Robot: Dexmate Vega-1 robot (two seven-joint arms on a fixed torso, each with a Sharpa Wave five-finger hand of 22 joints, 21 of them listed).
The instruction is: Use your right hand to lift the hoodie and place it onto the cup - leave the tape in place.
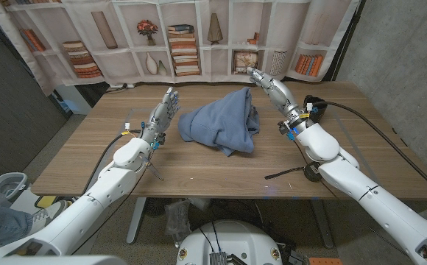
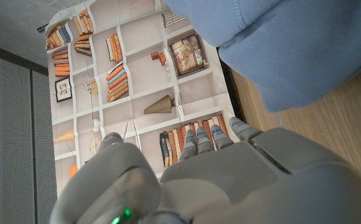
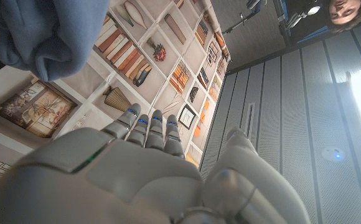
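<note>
text: none legible | book spines on the printed bookshelf backdrop (image 1: 184, 40): too small to read | framed picture on the backdrop (image 2: 187, 53): no readable lettering | hoodie (image 1: 221, 121): no visible label or brand | robot arms: no readable markings
</note>
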